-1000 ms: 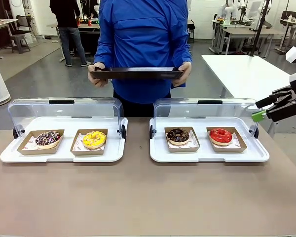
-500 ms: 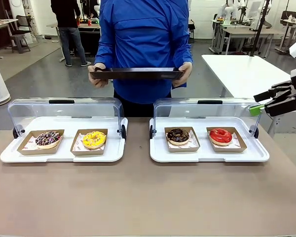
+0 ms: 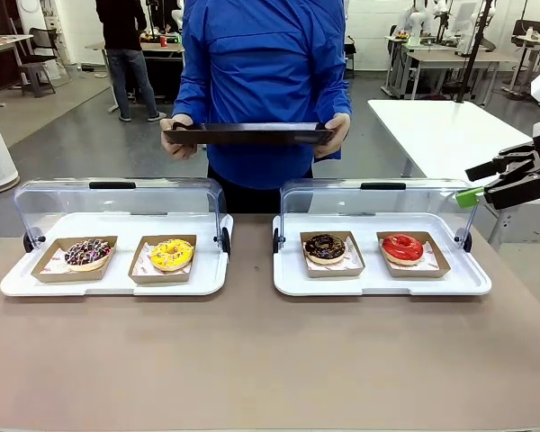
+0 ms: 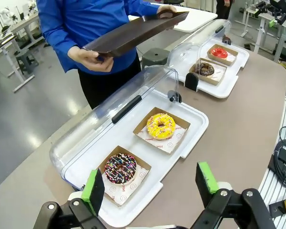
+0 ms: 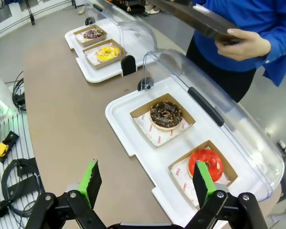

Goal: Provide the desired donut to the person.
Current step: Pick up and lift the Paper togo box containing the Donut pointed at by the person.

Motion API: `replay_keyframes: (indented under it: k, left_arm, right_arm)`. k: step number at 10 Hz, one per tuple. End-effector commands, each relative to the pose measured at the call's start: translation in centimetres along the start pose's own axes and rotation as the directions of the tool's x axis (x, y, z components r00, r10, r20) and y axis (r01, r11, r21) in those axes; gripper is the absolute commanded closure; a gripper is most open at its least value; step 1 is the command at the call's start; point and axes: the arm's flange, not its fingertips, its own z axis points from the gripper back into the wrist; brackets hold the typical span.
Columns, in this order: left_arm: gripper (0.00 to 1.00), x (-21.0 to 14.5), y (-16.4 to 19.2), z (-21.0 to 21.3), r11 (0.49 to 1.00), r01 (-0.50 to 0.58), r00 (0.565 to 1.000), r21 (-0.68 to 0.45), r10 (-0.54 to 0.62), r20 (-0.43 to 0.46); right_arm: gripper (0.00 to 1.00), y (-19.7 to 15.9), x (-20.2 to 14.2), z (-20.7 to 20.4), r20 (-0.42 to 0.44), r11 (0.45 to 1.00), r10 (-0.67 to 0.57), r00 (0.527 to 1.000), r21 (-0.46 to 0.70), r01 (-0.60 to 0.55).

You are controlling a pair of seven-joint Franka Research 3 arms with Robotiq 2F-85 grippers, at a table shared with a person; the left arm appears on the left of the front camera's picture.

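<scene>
While the person [image 3: 261, 81] stands at the far side holding a dark serving tray [image 3: 249, 135] level in both hands, the front view shows four candidates on the surface [image 3: 252, 360]. A sprinkled donut [image 3: 87, 253] and a yellow donut [image 3: 171, 254] lie in the left display case [image 3: 117, 288]. A chocolate donut [image 3: 325, 247] and a red donut [image 3: 402, 247] lie in the right display case [image 3: 378, 288]. Both clear lids are swung back. Which donut is wanted cannot be told. The right gripper [image 3: 475, 184] hangs high beyond the right case's outer end, fingers apart, pointing inward, holding nothing.

Left wrist view: the left gripper [image 4: 150, 186] looks down on the sprinkled and yellow donuts from well above, fingers spread wide and empty.

Right wrist view: the red donut shows behind the right finger, with the chocolate one just beyond. Each donut sits in its own cardboard boat [image 5: 182, 110]. By their look the donuts are light, soft and sticky-glazed, so easily dented. The stiffer boat wall is the safer place to pinch.
</scene>
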Motion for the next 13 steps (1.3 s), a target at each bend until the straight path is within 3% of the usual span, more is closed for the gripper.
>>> replay_keyframes:
  k: [1, 13]
  left_arm:
    - [0.0, -0.04, -0.06, 0.02, 1.0, -0.005, 1.0, -0.007, 0.005, 0.0]
    - [0.0, -0.04, -0.06, 0.02, 1.0, -0.005, 1.0, -0.007, 0.005, 0.0]
  right_arm:
    - [0.0, -0.04, -0.13, 0.08, -0.001, 1.0, 0.003, 1.0, 0.005, -0.003]
    - [0.0, -0.04, -0.13, 0.08, -0.001, 1.0, 0.003, 1.0, 0.005, -0.003]
